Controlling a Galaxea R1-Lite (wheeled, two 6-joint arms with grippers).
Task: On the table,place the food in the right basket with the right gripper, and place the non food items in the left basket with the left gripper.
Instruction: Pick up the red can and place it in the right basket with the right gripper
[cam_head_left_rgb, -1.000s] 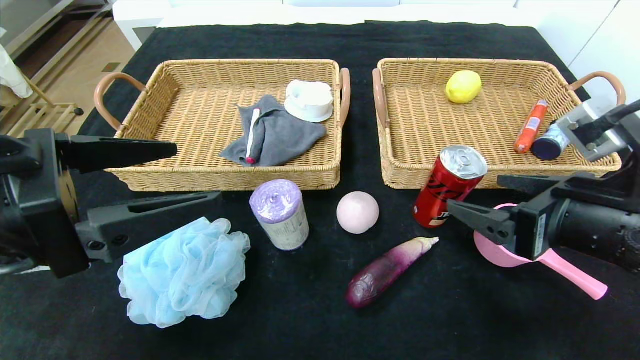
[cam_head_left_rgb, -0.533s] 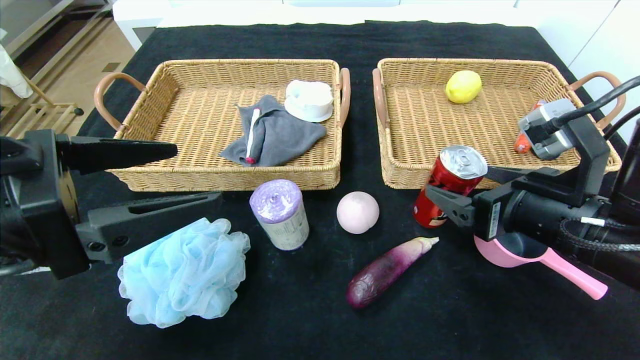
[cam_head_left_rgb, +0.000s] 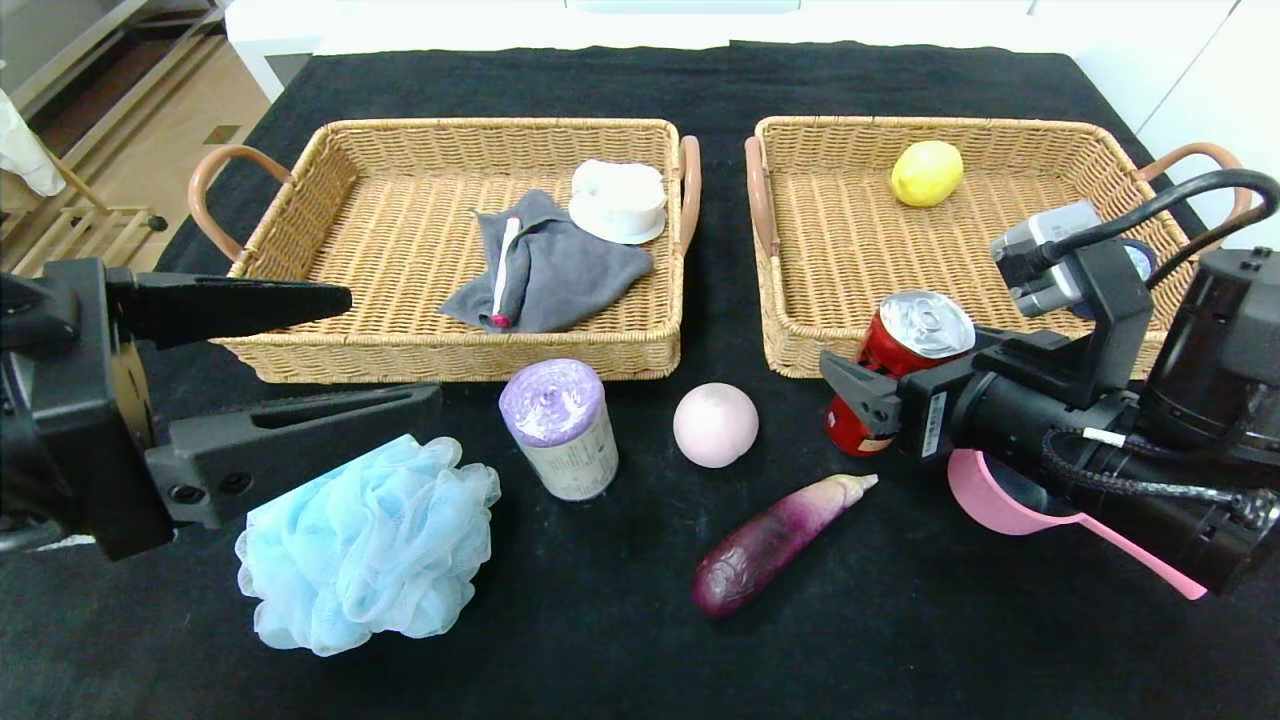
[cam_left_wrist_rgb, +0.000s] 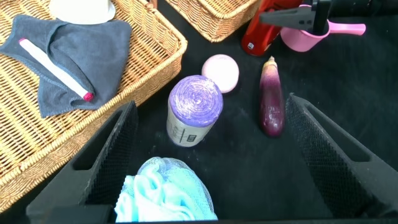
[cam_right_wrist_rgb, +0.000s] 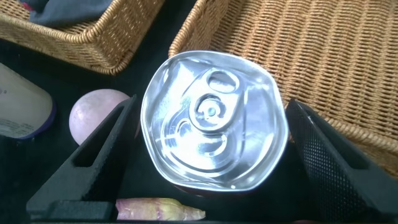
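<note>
The red soda can (cam_head_left_rgb: 925, 322) stands on the black table (cam_head_left_rgb: 600, 640) just in front of the right basket (cam_head_left_rgb: 800, 345). My right gripper (cam_head_left_rgb: 880, 375) is open, with one finger on each side of the can (cam_right_wrist_rgb: 214, 118) and small gaps showing. The pink peach ball (cam_head_left_rgb: 715, 424) and the purple eggplant (cam_head_left_rgb: 770, 545) lie left of it. The pink saucepan (cam_head_left_rgb: 985, 495) is partly hidden under the right arm. My left gripper (cam_head_left_rgb: 395, 345) hangs open in front of the left basket (cam_head_left_rgb: 300, 190), above the blue pouf (cam_head_left_rgb: 365, 545) and beside the lilac bag roll (cam_head_left_rgb: 560, 430).
The left basket holds a grey cloth (cam_head_left_rgb: 555, 270), a white stick (cam_head_left_rgb: 505, 270) and a white round piece (cam_head_left_rgb: 620, 200). A lemon (cam_head_left_rgb: 927, 173) lies in the right basket. The table's left edge drops to a wooden floor (cam_head_left_rgb: 160, 130).
My right gripper has moved left along the can until its open fingers straddle it. The left gripper and all the objects have stayed put.
</note>
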